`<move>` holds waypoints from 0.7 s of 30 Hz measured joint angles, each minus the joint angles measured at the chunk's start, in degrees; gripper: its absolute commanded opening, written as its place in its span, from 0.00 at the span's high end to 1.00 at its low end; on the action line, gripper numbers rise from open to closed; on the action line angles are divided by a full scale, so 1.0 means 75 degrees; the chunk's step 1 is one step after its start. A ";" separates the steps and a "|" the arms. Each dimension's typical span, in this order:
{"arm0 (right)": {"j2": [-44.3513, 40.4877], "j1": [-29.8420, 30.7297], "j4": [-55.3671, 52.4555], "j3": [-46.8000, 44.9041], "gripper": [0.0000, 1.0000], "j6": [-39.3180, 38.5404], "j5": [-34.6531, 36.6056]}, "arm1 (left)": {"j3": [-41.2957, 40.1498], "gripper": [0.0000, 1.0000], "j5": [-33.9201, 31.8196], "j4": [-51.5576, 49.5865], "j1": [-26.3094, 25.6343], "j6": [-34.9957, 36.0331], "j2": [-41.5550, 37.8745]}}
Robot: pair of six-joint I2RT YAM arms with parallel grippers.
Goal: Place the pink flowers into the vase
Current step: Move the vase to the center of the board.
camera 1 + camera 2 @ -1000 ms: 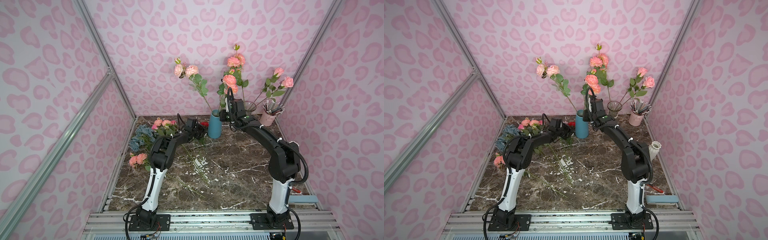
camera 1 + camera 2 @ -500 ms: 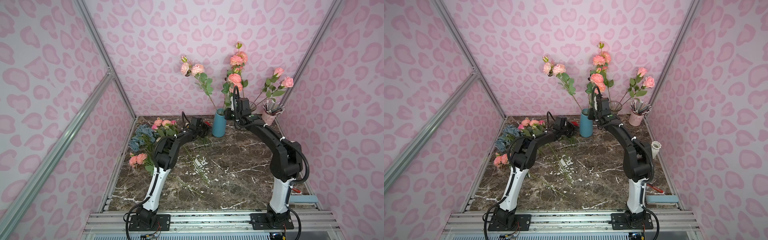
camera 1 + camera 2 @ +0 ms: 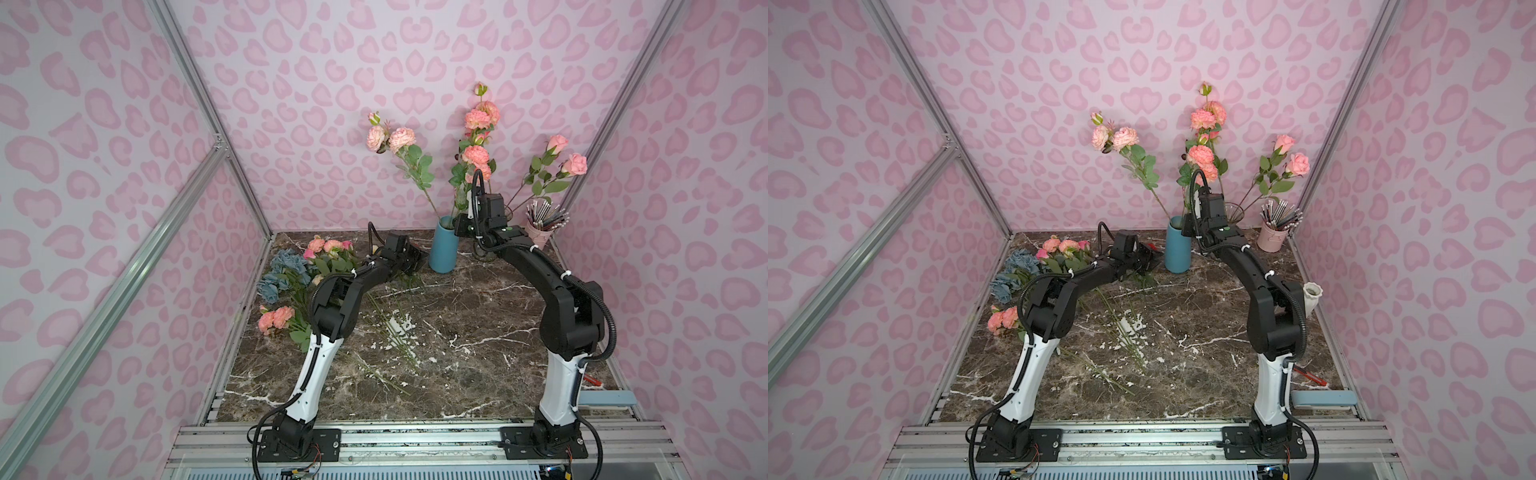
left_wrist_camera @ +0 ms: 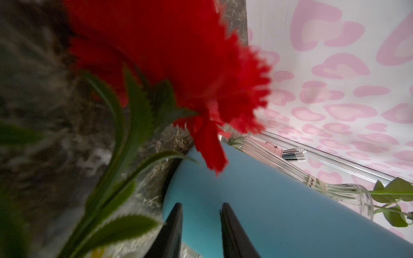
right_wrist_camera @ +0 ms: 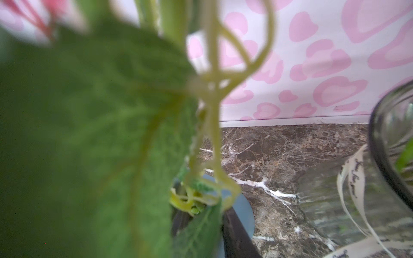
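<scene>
The blue vase (image 3: 444, 249) (image 3: 1177, 251) stands at the back of the marble table. It holds two stems of pink flowers: one (image 3: 391, 139) leans left, the other (image 3: 477, 154) stands upright. My right gripper (image 3: 459, 226) (image 5: 202, 225) is just above the vase mouth, part open around the upright stem, with a leaf (image 5: 196, 232) between its fingers. My left gripper (image 3: 417, 261) (image 4: 201, 208) lies low against the vase's left side, open, with only the blue wall (image 4: 257, 201) showing between its fingers. More pink flowers (image 3: 328, 247) (image 3: 274, 319) lie at the left.
A red carnation (image 4: 178, 55) lies next to my left gripper. A dusty-blue hydrangea bunch (image 3: 282, 270) lies by the left wall. A glass vase (image 3: 1234, 212) with pink roses and a pink cup of pencils (image 3: 540, 237) stand at the back right. Long stems (image 3: 395, 328) cross the table's middle.
The blue vase and its flowers have shifted to the right. Both grippers moved right with it. The left jaws have opened a little.
</scene>
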 measured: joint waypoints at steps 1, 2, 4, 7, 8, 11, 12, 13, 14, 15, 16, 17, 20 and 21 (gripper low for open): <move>-0.0035 0.0000 -0.0050 -0.0012 0.69 -0.0003 -0.0003 | -0.0090 0.66 -0.0052 -0.0023 0.0009 0.0070 -0.0105; -0.0082 0.0000 -0.0070 -0.0050 0.69 -0.0006 -0.0012 | -0.0175 0.66 -0.0131 -0.0055 0.0012 0.0152 -0.0216; -0.0157 -0.0003 -0.0137 -0.0082 0.68 -0.0006 -0.0044 | -0.0329 0.66 -0.0289 -0.0175 0.0023 0.0262 -0.0449; -0.0300 0.0000 -0.0233 -0.0102 0.67 -0.0009 -0.0122 | -0.0417 0.65 -0.0519 -0.0350 0.0050 0.0475 -0.0723; -0.0344 0.0000 -0.0233 -0.0099 0.67 -0.0012 -0.0146 | -0.0437 0.65 -0.0583 -0.0408 0.0061 0.0565 -0.0807; -0.0391 0.0000 -0.0291 -0.0032 0.66 -0.0052 -0.0175 | -0.0501 0.65 -0.0761 -0.0443 0.0087 0.0726 -0.1003; -0.0396 0.0000 -0.0350 0.0006 0.66 -0.0061 -0.0189 | -0.0525 0.65 -0.0801 -0.0458 0.0096 0.0758 -0.1058; -0.0402 0.0000 -0.0385 0.0017 0.66 -0.0064 -0.0192 | -0.0565 0.65 -0.0851 -0.0498 0.0102 0.0793 -0.1131; -0.0414 0.0000 -0.0472 0.0058 0.66 -0.0061 -0.0192 | -0.0609 0.65 -0.0930 -0.0565 0.0111 0.0895 -0.1207; -0.0434 0.0000 -0.0481 0.0058 0.66 -0.0061 -0.0189 | -0.0653 0.65 -0.0985 -0.0621 0.0114 0.0950 -0.1276; -0.0466 0.0003 -0.0522 0.0058 0.66 -0.0061 -0.0192 | -0.0708 0.65 -0.1067 -0.0691 0.0114 0.0962 -0.1367; -0.0510 0.0006 -0.0574 0.0058 0.66 -0.0061 -0.0192 | -0.0772 0.65 -0.1148 -0.0772 0.0114 0.1011 -0.1469; -0.0737 0.0035 -0.0801 0.0038 0.66 -0.0047 -0.0137 | -0.0947 0.62 -0.1335 -0.0918 0.0114 0.1215 -0.1789; -0.0871 0.0061 -0.0839 -0.0032 0.66 0.0017 -0.0044 | -0.1011 0.61 -0.1405 -0.0997 0.0117 0.1300 -0.1906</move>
